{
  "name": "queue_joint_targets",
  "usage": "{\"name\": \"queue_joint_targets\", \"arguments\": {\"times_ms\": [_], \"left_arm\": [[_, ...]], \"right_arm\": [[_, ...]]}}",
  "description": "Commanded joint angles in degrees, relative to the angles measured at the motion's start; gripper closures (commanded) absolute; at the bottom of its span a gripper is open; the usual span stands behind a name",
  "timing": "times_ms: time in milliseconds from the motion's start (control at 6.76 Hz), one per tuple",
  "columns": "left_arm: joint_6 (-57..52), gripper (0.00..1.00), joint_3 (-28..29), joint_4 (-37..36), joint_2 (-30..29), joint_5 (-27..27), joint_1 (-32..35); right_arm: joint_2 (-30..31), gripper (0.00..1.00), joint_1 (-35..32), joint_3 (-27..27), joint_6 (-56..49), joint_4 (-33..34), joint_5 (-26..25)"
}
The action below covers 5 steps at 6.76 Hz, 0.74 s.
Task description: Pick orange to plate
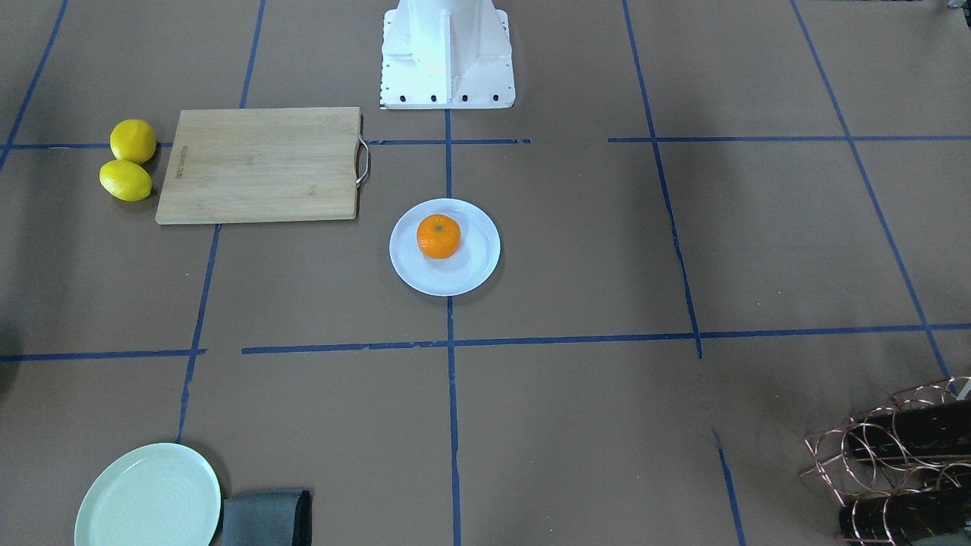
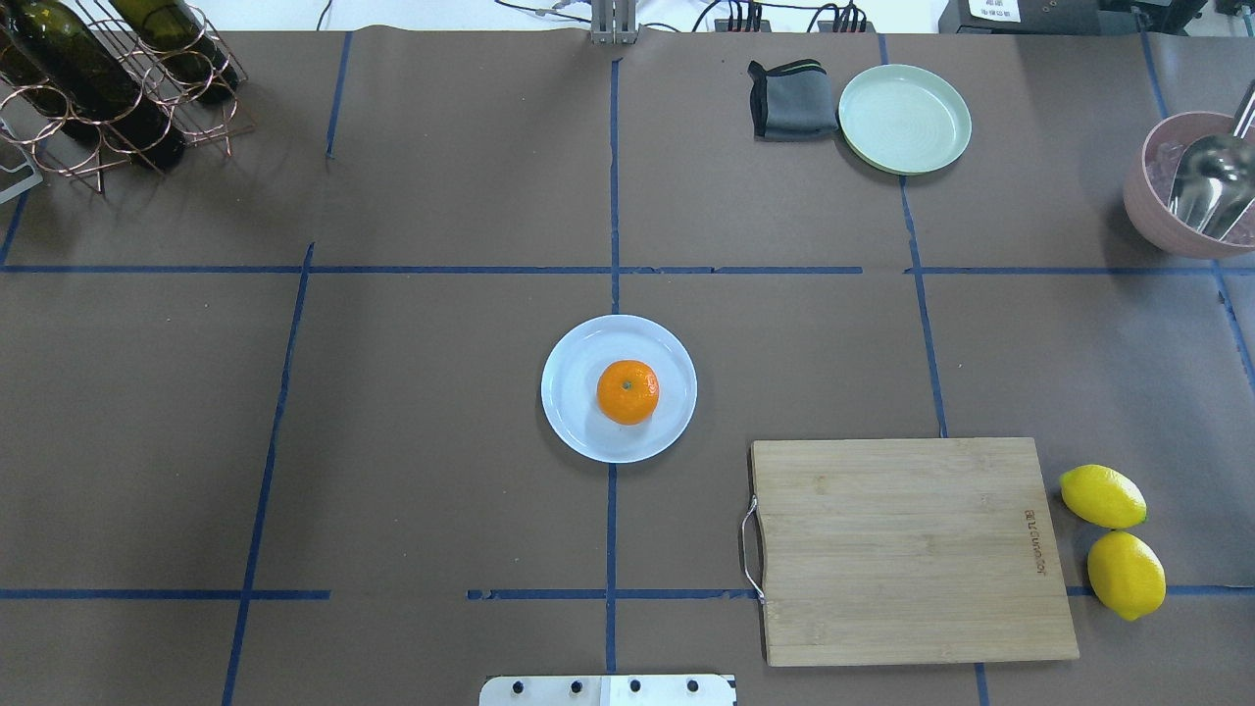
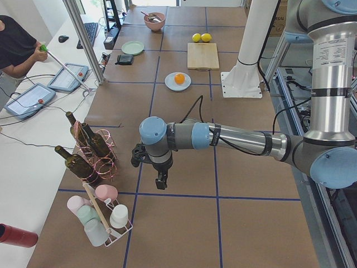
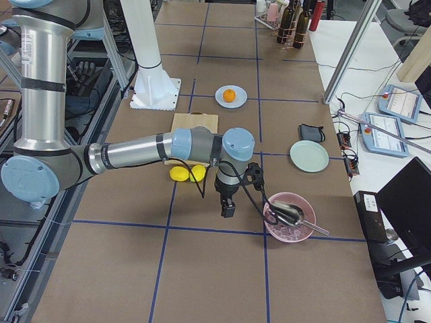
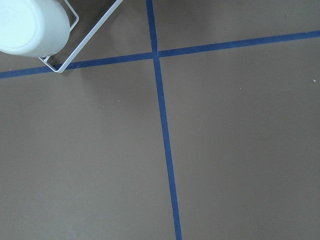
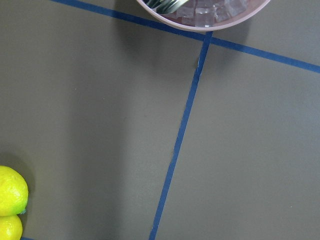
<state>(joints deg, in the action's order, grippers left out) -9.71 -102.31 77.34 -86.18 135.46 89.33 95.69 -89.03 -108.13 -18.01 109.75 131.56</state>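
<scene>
One small bright orange fruit (image 2: 627, 391), and there it sits, right on the round bluish-white plate (image 2: 574, 422) in the middle of the table, slightly off the plate's centre. Looking from the robot's side, one bamboo cutting board with a metal handle (image 2: 912, 549) lies near and to the right of that plate, and beside its right edge are two yellow lemons (image 2: 1102, 495), close together. Far right there's a second plate, pale mint-green (image 2: 904, 118), with one folded grey cloth (image 2: 789, 98) touching it. Two arms are out. The left gripper (image 3: 161, 183) hangs over bare table at the left end, the right gripper (image 4: 228, 208) hangs between the lemons and one pink bowl (image 4: 289, 219). Both are well apart from the orange, and whether either is clenched or released, I can't tell.
</scene>
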Motion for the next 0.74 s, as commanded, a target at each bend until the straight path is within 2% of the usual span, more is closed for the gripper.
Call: {"name": "queue_joint_targets", "arguments": {"times_ms": [0,296,591], "left_arm": [[-0.13,0.00,2.97,0.26,-0.13,4.00,1.28],[-0.13,0.00,3.08,0.17,-0.75,3.76,1.20],[-0.13,0.00,3.26,-0.18,-1.80,3.75,3.98]], "right_arm": [[-0.07,0.00,0.00,1.77,-0.18,-0.59,0.10],[-0.33,0.00,0.09,5.55,0.26,-5.93,0.18],[-0.16,0.00,0.09,6.26,0.26,-6.04,0.27]]}}
